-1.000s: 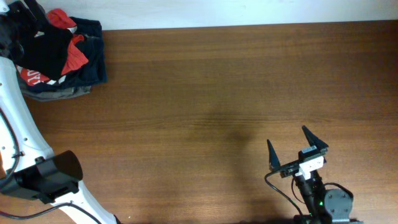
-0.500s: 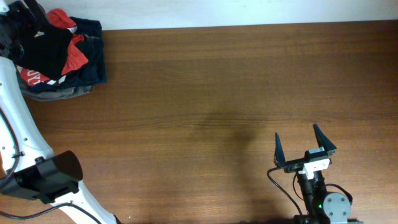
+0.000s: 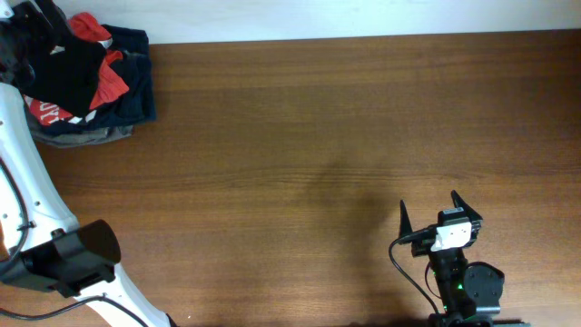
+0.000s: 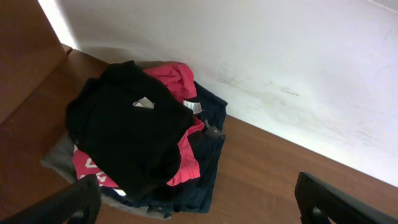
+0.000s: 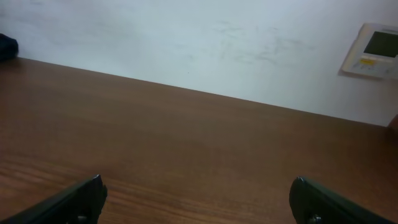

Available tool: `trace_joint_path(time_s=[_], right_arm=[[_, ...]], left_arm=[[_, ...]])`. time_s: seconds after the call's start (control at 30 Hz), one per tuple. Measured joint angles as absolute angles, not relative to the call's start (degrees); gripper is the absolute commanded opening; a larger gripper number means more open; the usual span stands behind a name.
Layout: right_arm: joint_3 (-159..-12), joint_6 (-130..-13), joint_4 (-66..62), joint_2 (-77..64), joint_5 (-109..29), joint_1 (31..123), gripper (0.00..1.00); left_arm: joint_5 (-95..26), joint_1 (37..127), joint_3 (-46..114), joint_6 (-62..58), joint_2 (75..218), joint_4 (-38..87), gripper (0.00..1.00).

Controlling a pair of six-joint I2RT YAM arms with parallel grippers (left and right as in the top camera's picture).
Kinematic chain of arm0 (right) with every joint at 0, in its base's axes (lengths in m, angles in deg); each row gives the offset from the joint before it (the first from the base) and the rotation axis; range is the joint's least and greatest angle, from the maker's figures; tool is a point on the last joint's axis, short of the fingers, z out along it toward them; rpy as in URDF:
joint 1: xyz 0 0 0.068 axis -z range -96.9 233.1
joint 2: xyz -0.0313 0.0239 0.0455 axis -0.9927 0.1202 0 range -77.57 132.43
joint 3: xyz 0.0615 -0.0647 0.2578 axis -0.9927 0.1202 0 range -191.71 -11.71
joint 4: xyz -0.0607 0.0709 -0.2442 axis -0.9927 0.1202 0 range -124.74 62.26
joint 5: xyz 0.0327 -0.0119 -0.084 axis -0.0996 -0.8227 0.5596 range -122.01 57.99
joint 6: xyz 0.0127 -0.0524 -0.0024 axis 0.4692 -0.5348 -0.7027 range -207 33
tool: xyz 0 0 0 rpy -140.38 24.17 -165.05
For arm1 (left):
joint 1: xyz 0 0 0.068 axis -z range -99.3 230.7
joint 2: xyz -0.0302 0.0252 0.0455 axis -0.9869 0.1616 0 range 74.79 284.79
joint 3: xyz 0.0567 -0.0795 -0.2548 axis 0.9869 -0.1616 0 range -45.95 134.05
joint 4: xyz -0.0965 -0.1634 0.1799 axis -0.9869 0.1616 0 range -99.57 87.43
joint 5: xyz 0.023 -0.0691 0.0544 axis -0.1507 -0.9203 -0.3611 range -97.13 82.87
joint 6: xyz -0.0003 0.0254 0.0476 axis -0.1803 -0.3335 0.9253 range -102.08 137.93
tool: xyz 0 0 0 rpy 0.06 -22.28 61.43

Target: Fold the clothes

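The clothes, a plain black top (image 4: 124, 130), lie crumpled on top of a pile at the table's far left corner (image 3: 68, 68). A small white tag shows on the black fabric. Under it are a red shirt (image 4: 171, 78) with white lettering and a navy garment (image 4: 211, 146). My left gripper (image 4: 205, 205) hovers above and in front of the pile, open and holding nothing. My right gripper (image 3: 431, 213) is near the front edge on the right, far from the pile. It is open too (image 5: 199, 202), with only bare wood between its fingers.
The brown wooden table (image 3: 318, 136) stretches between the pile and the right arm. A white wall (image 5: 186, 37) runs along the far edge, with a small control panel (image 5: 372, 50) on it. The left arm's white link (image 3: 27, 182) stands along the left side.
The right gripper has turned a little and drawn back toward the front edge. The left arm and the pile have not moved.
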State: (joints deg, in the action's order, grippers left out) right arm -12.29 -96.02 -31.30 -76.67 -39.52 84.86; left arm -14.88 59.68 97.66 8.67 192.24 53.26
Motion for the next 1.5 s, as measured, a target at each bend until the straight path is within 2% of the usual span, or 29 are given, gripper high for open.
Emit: trace_joint_path(time_s=[1.13,1.5], right_arm=[[-12.3,-96.0,-31.3,-76.7,-39.5,84.9,0.99],[-12.3,-96.0,-31.3,-76.7,-39.5,84.9,0.99]], left_arm=[[-14.9,59.7,97.7,8.7,192.2,53.3,0.99],[-12.3,61.3,94.7,8.7,184.8,66.8,0.99]])
